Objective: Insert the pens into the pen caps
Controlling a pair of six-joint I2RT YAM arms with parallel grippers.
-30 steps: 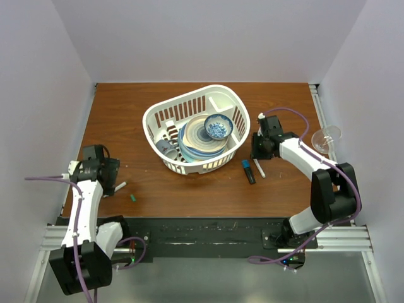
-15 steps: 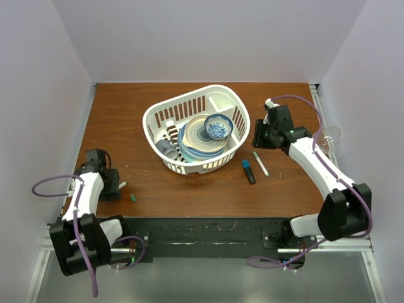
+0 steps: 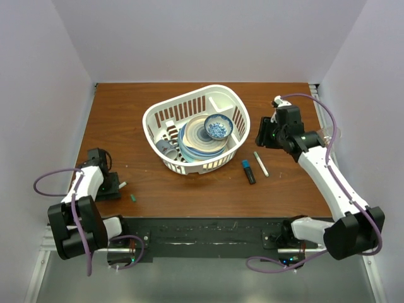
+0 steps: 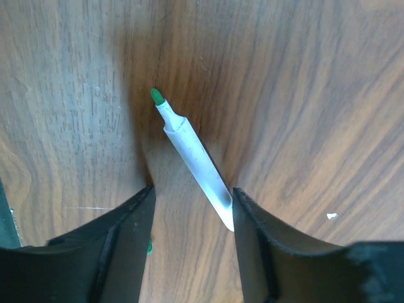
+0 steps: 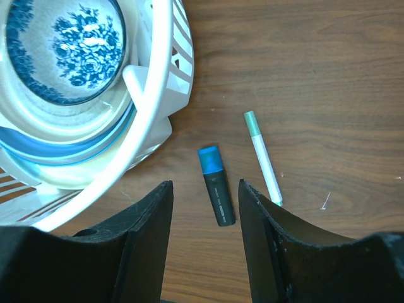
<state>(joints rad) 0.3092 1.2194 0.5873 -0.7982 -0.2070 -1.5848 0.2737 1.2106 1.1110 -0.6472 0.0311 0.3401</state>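
Left gripper: hangs low over the wooden table, jaws apart, straddles an uncapped white pen; green nib aimed away from the wrist, rear end touching one finger, clear gap to the other. Green pen cap: lies loose on the wood just beside that pen, toward the table's near edge. Right gripper: hovers well above the table beside the white basket, jaws apart, grips nothing. Below it: black marker, blue end toward the far side, and just beside it, not touching, a second white pen with a pale green end. In the basket: stacked plates topped by a blue-flowered bowl. Near the table's right edge: a clear glass.
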